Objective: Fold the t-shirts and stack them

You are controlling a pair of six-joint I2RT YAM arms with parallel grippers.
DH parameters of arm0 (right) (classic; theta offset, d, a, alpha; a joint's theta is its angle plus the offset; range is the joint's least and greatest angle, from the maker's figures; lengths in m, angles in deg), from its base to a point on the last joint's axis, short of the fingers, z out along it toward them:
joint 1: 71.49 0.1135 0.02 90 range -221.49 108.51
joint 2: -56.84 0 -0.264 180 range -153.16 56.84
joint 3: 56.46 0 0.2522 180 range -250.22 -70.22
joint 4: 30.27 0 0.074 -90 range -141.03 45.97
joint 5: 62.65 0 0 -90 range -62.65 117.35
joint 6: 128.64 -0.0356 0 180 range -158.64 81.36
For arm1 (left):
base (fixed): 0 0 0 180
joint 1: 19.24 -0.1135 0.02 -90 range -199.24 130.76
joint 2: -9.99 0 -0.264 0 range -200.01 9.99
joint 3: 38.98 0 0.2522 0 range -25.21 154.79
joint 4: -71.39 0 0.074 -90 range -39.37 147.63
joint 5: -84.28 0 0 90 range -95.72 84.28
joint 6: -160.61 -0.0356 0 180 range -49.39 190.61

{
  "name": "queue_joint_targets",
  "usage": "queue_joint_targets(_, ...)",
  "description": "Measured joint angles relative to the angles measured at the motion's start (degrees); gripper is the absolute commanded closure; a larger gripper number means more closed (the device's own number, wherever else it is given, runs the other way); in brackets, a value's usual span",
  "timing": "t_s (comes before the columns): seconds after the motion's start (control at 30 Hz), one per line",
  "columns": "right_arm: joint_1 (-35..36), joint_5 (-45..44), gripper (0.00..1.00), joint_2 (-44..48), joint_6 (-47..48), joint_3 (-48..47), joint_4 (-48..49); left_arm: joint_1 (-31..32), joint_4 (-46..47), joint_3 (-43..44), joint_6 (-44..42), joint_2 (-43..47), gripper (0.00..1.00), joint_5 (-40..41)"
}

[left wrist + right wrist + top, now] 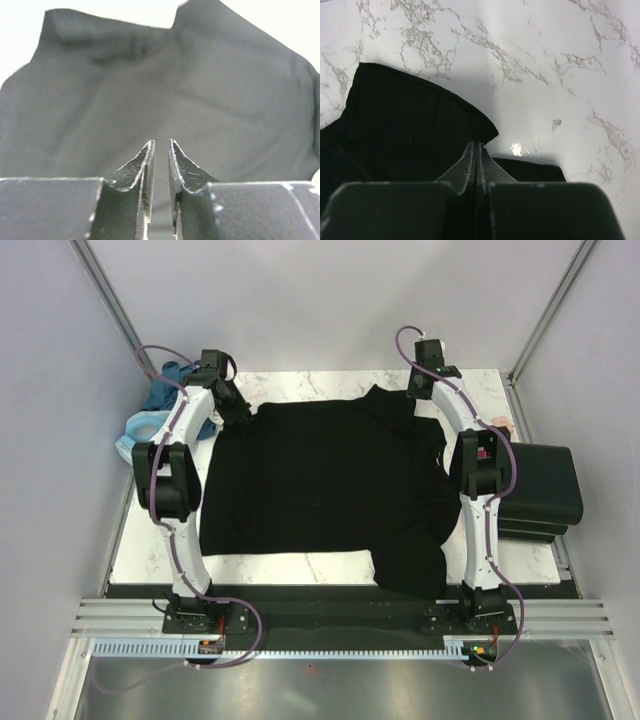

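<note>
Both arms reach to the far edge of the matte black t-shirt spread on the veined marble table. Over the cloth the left gripper stands narrowly parted; the right gripper pinches the shirt's edge

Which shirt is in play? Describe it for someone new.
On the marble table, dead centre, lies the black t-shirt. It alone is spread open; the blue shirts are heaped at the far-left corner, and the dark stack sits folded at the right edge.
</note>
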Motion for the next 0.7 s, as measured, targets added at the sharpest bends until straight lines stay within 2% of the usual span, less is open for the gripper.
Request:
queue_joint_targets(0.27,0.42,-0.5,1.0,7.1,-0.68,6.93,0.48,-2.01,-2.1,17.42,-0.02,-14.53,0.72,3.17)
queue_joint_targets(0.43,0.55,0.39,1.0,10.6,-1.31,8.5,0.76,-2.34,-3.23,24.13,-0.02,-21.29,0.71,2.93)
queue_joint_targets(0.7,0.68,1.01,1.0,16.44,-1.2,13.46,1.25,-4.35,-3.93,25.49,-0.02,-22.82,0.67,4.07)
